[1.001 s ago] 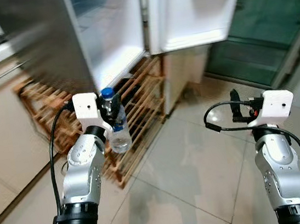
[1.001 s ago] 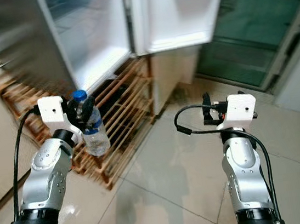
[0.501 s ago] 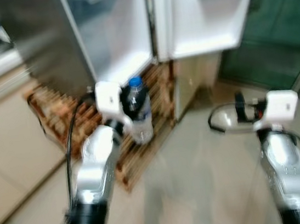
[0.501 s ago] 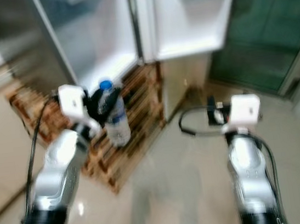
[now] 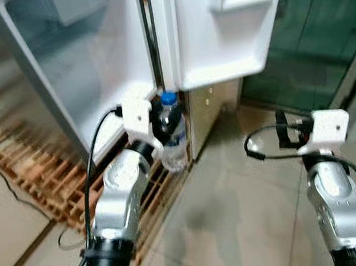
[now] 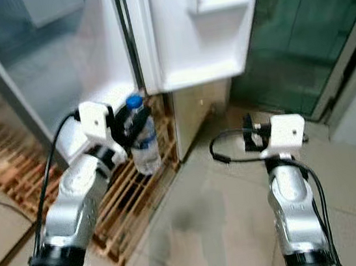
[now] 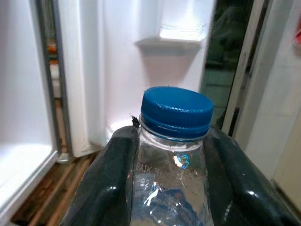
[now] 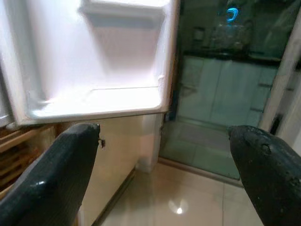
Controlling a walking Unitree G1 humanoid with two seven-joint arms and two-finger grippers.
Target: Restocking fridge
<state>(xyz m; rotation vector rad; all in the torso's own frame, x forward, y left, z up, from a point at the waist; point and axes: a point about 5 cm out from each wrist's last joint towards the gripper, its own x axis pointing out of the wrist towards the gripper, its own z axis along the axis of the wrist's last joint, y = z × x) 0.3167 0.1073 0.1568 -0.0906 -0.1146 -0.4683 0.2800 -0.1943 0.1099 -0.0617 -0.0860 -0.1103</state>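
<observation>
The left pincer [image 5: 163, 123] is clenched on the bottle [image 5: 172, 137], one finger [image 7: 106, 188] on each side below the blue cap [image 7: 175, 112]. The bottle is upright, just in front of the lower edge of the open fridge door [image 5: 216, 23] and above the wooden rack [image 5: 53, 182]. The right pincer [image 8: 160, 174] is released and holds nothing, to the right of the fridge door over the tiled floor [image 5: 238, 190].
</observation>
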